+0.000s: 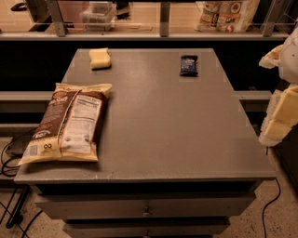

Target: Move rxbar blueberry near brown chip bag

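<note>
The rxbar blueberry (188,65) is a small dark navy bar lying flat at the far right of the grey table top (163,130). The brown chip bag (69,123) lies flat at the near left, label panel up, one corner over the table's left edge. The two are far apart, on opposite sides of the table. My gripper (281,95) shows as pale cream and white parts at the right edge of the view, off the table's right side and well to the right of the bar. It holds nothing that I can see.
A pale yellow sponge (99,58) lies at the far left of the table. Behind the table runs a railed shelf with a white bag with red-orange pictures (226,15) and a clear container (98,14). Cables (9,162) hang at the left; drawers (146,204) sit below.
</note>
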You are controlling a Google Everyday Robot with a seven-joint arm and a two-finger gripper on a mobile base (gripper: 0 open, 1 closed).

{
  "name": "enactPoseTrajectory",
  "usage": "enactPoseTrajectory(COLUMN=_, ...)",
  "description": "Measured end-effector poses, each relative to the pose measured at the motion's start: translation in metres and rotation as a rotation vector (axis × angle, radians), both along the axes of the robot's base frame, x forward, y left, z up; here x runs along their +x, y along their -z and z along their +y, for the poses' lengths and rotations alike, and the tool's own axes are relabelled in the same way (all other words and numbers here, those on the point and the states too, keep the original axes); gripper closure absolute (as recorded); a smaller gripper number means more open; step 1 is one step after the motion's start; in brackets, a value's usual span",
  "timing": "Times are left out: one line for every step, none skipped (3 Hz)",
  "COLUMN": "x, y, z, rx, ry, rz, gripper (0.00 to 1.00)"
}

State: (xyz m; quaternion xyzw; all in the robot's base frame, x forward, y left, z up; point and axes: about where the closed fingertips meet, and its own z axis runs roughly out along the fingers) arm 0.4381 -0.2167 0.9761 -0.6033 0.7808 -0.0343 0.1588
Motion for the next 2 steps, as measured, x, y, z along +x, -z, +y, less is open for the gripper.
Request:
enactPoseTrajectory(x=0.0000, y=0.0000, z=0.0000, rx=0.000, ry=0.000, rz=0.000, gripper=0.00)
enactPoseTrajectory(x=0.0081, y=-0.0035, z=-0.0052, rx=0.051, ry=0.029, rz=-0.027, gripper=0.00)
